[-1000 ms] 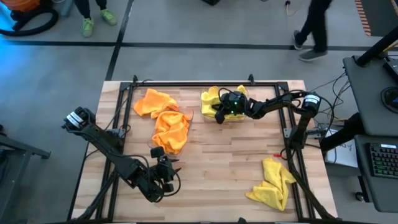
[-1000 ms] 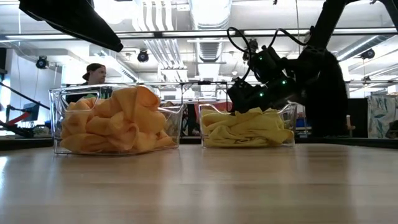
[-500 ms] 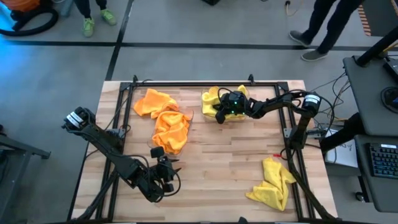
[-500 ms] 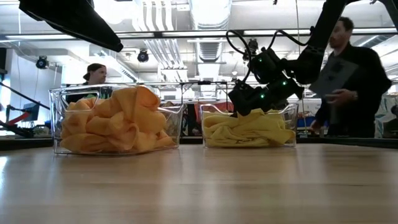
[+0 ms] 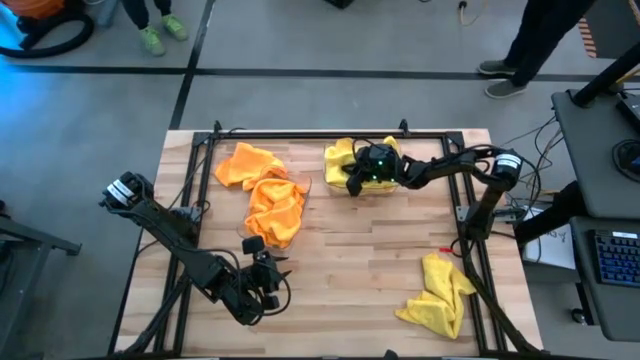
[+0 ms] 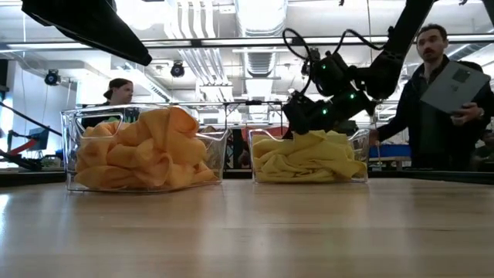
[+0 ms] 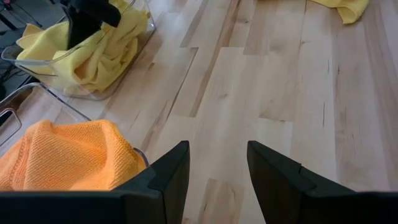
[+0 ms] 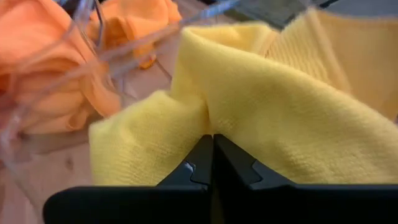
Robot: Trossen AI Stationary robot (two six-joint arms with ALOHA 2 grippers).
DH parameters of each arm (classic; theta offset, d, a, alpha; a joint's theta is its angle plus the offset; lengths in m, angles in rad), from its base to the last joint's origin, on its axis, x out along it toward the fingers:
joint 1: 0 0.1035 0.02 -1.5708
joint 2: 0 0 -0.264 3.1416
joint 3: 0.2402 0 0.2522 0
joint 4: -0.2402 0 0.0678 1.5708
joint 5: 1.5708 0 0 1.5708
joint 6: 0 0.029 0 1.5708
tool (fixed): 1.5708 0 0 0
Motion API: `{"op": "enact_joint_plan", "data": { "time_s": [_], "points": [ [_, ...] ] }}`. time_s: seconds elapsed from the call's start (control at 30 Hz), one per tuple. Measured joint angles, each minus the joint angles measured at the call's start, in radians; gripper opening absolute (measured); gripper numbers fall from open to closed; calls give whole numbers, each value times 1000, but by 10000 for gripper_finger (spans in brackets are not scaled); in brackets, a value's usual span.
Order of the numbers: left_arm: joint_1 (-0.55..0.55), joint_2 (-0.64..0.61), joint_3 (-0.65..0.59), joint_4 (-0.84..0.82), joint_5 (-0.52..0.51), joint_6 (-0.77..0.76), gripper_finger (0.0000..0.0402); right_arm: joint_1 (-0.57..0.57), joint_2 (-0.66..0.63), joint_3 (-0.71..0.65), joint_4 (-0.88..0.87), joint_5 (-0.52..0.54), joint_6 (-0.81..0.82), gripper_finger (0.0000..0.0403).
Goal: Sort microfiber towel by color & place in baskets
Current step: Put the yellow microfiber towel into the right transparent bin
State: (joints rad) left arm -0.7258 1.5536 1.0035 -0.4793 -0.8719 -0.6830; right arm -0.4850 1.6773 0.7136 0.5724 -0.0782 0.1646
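My right pincer sits low over the far right-hand basket, its two fingers pressed together with a fold of yellow towel bunched right at their tips; I judge it pinched shut on that cloth, the rest of which is heaped inside the clear tub. Just beside it stands the other basket, brimming with orange towels, one of them spilling over the far rim in the view from above. I take this step to be the drop of a yellow towel into its tub: the cloth is already down in the heap, so the next move calls for parting the fingers and lifting straight up, clear of the fabric so it doesn't drag out again. After that, one more yellow heap waits well apart on the near right corner of the worktop. My left pincer hangs near the front left of the worktop, fingers apart and holding nothing. I can read no brand, label or writing anywhere (a person beyond the worktop holds a flat grey thing, too small to read)
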Motion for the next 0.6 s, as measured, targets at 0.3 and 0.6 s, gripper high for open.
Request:
{"op": "enact_joint_plan", "data": {
  "time_s": [0.3, 0.6],
  "points": [
    [0, 0, 0, 0, 0, -4, 146, 0, -129, 2, -119, 3, 0, 9],
    [0, 0, 0, 0, 0, -4, 146, 0, -245, 2, -225, 160, -71, 9]
  ]
}}
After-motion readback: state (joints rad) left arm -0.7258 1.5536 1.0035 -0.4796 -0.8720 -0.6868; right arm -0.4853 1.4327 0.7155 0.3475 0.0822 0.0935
